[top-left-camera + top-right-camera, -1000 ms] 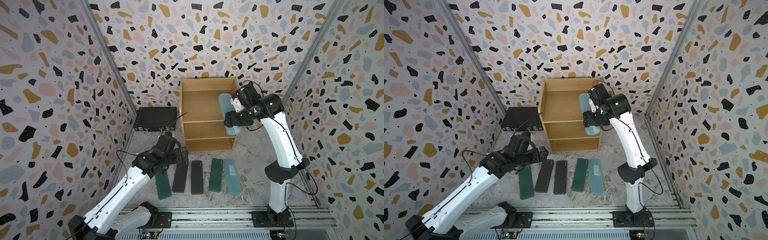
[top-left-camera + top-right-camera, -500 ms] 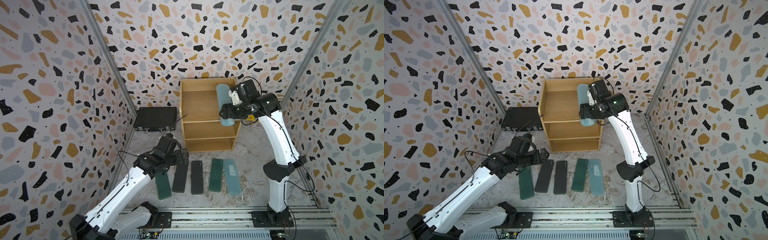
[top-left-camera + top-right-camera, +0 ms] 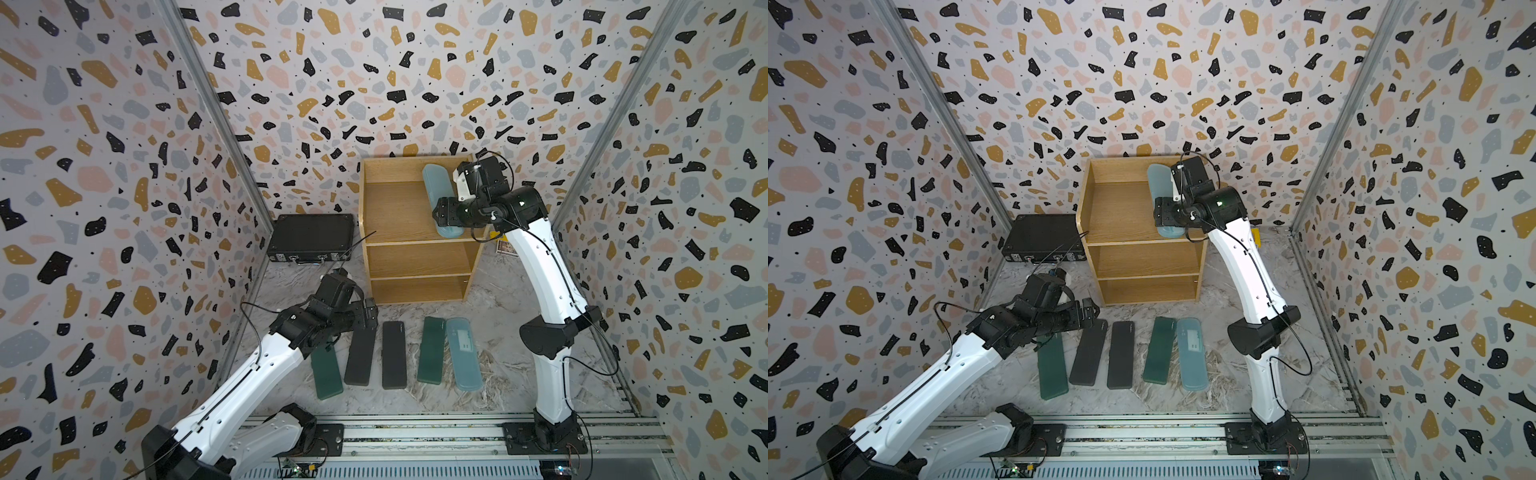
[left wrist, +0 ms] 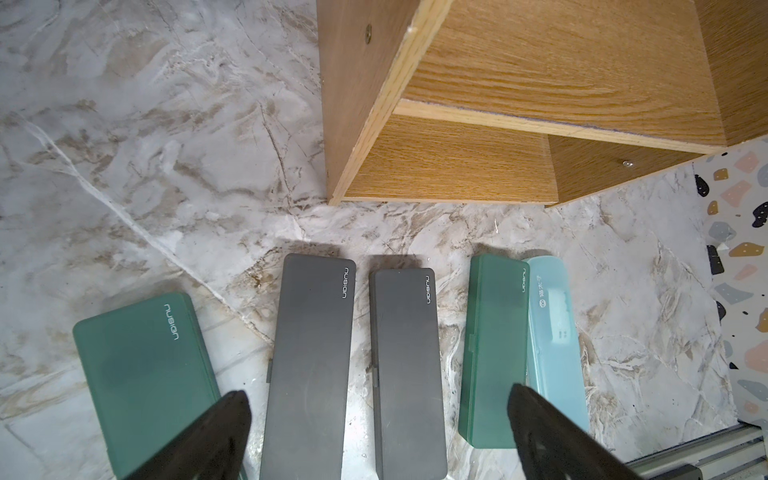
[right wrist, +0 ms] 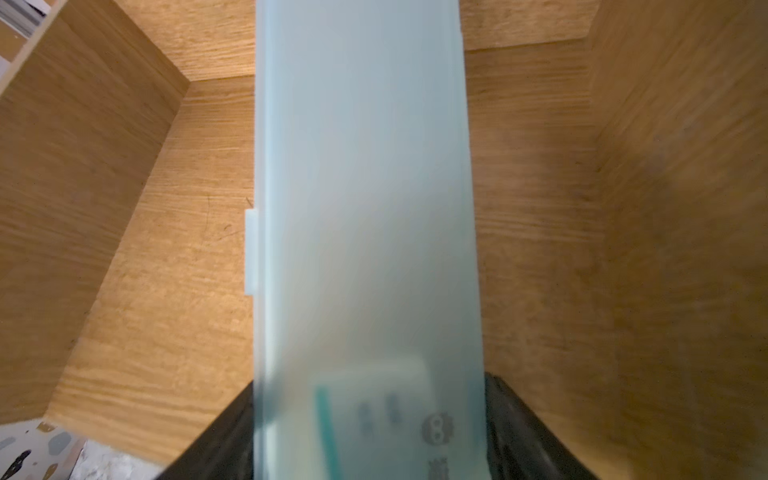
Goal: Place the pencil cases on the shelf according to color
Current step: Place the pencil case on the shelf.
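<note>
Right jaws clamp one end of a light-blue pencil case [image 5: 361,208], holding it lengthwise over the top tier of the shelf [image 3: 390,208], toward its 3 o'clock side; whether it touches the board I cannot tell. Left jaws stand wide apart and empty above the row of cases on the surface [image 3: 498,316], near their 12 o'clock ends. That row lies at 6 o'clock from the shelf. From 9 to 3 o'clock it holds a dark green case [image 3: 327,374], a black case [image 3: 360,353], a second black case [image 3: 394,353], a second dark green case [image 3: 432,349], and just beside it another light-blue case [image 3: 464,353].
</note>
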You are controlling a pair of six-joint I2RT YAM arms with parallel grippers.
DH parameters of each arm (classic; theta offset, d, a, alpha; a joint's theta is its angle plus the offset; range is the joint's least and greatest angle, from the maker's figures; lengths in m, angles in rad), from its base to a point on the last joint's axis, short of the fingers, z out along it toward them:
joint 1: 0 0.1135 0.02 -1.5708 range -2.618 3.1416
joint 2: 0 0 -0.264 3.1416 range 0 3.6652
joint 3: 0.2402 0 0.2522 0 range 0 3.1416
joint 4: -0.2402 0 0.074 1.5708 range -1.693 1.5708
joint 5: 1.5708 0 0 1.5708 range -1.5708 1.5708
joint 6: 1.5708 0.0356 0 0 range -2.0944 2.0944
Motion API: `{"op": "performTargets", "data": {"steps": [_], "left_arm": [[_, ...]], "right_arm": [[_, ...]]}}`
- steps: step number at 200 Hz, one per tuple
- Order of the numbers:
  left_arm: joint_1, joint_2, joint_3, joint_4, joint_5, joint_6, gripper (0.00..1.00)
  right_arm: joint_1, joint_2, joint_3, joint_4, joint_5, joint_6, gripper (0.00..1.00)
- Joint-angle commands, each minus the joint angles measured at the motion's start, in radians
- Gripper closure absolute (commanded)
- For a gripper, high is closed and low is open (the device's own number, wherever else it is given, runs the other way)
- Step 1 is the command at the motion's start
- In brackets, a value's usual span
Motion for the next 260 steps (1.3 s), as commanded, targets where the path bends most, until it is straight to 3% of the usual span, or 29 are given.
{"op": "performTargets", "data": {"steps": [1,54,94,133,152,199,234,260], "left_arm": [[-0.003,0.001,-0.018,0.024,-0.006,0.012,0.0],[-0.003,-0.001,-0.034,0.025,-0.016,0.0,0.0],[-0.003,-0.009,-0.029,0.011,-0.022,-0.005,0.0],[-0.003,-0.023,-0.03,0.0,-0.036,-0.014,0.0],[-0.003,-0.036,-0.036,0.002,-0.038,-0.021,0.0],[-0.003,-0.047,-0.051,0.023,-0.017,-0.031,0.0],[-0.003,-0.045,-0.061,0.043,-0.01,-0.032,0.0],[-0.004,-0.04,-0.059,0.049,-0.005,-0.03,0.0]], "right_arm": [[-0.005,0.035,-0.051,-0.046,0.038,-0.006,0.4],[-0.005,0.001,-0.094,-0.045,0.046,-0.032,0.17],[-0.004,-0.063,-0.109,-0.028,-0.04,-0.034,0.0],[-0.002,-0.151,-0.151,0.046,-0.15,-0.041,0.0],[0.002,-0.223,-0.254,0.13,-0.168,-0.059,0.0],[0.004,-0.3,-0.438,0.19,-0.044,-0.114,0.21],[0.02,-0.302,-0.466,0.241,-0.023,-0.158,0.67],[0.04,-0.313,-0.479,0.302,-0.02,-0.176,0.77]]}}
